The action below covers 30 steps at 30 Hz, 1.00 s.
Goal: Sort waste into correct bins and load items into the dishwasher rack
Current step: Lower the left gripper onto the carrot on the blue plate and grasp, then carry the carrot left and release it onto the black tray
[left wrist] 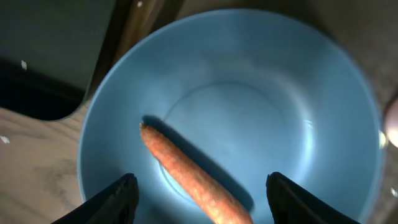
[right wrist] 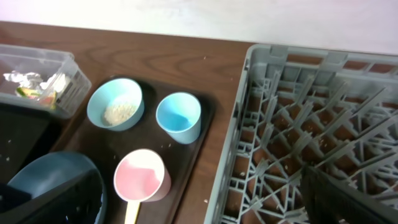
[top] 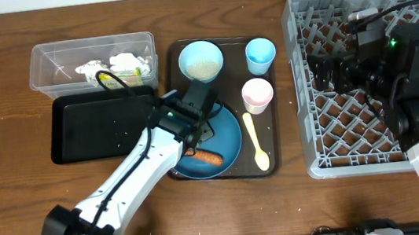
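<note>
Left gripper [left wrist: 200,190] is hanging jaws-down over the glossy round blue plate [left wrist: 273,93]. Its jaws are standing wide apart on either side of the tapered orange carrot-like stick [left wrist: 180,168], apparently without touching it. The white left arm is reaching diagonally across the table. Right gripper [right wrist: 205,199] is hovering above the light-grey lattice dishwasher rack [right wrist: 267,56], jaws spread fully and holding nothing, wrist angling toward the dark-brown tray [right wrist: 146,140].
</note>
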Each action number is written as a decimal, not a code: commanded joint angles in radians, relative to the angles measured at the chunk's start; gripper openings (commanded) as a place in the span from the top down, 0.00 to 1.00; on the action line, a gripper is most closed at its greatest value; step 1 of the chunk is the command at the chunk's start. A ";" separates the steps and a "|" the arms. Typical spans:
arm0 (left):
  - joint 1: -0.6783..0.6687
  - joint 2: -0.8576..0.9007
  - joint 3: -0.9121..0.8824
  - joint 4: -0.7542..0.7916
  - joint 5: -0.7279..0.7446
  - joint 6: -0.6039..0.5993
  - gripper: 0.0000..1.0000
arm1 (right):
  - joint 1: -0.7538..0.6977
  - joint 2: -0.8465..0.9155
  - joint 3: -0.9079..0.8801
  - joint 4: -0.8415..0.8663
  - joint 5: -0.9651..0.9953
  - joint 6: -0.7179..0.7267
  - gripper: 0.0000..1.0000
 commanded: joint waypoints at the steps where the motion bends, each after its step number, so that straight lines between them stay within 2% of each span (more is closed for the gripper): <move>1: -0.001 0.035 -0.037 0.014 0.000 -0.034 0.33 | -0.006 0.001 0.019 -0.025 -0.029 -0.007 0.01; 5: 0.011 0.041 -0.037 0.021 0.019 -0.016 0.35 | -0.006 0.001 0.019 -0.067 -0.029 -0.007 0.01; 12: 0.045 0.084 -0.037 0.031 0.146 0.193 0.37 | -0.006 0.001 0.019 -0.083 -0.029 -0.007 0.01; 18: 0.044 0.183 -0.037 0.024 0.259 0.317 0.37 | -0.006 0.001 0.019 -0.097 -0.048 -0.007 0.01; 24: 0.045 0.251 -0.037 0.019 0.279 0.350 0.38 | -0.006 0.001 0.019 -0.101 -0.067 -0.007 0.01; 26: 0.045 0.255 -0.037 0.016 0.273 0.351 0.45 | -0.006 0.001 0.019 -0.101 -0.077 -0.007 0.01; 30: 0.045 0.254 -0.036 0.028 0.241 0.357 0.73 | -0.006 0.001 0.019 -0.101 -0.077 -0.007 0.01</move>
